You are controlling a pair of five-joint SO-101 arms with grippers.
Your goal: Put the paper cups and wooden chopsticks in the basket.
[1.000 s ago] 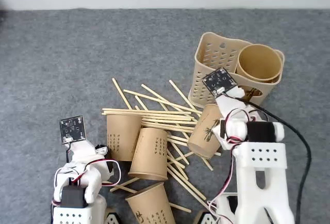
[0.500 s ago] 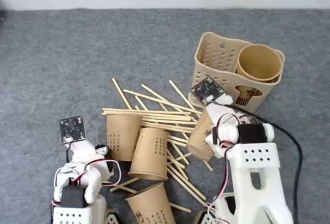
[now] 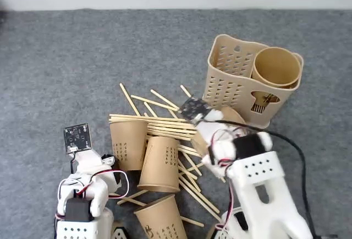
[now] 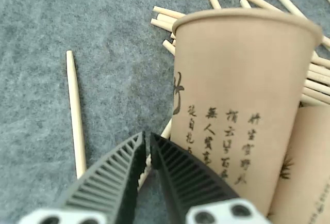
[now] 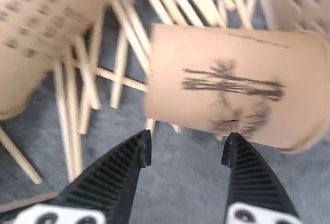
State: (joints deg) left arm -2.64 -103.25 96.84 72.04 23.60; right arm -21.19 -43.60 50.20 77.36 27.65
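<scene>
A beige slotted basket stands at the right with one paper cup upright inside it. Three more cups lie among scattered wooden chopsticks. Another cup lies on its side beside the basket. My right gripper hangs open just short of this cup, nothing between its fingers. My left gripper is shut and empty, low over the carpet beside a cup and a single chopstick.
Grey carpet covers the table, with free room at the left and back. The right arm's body stands over the chopstick pile's right end. The left arm sits at the front left.
The right arm has swung left, away from the basket, and now sits over the lying cup and the chopsticks. The left arm has not moved.
</scene>
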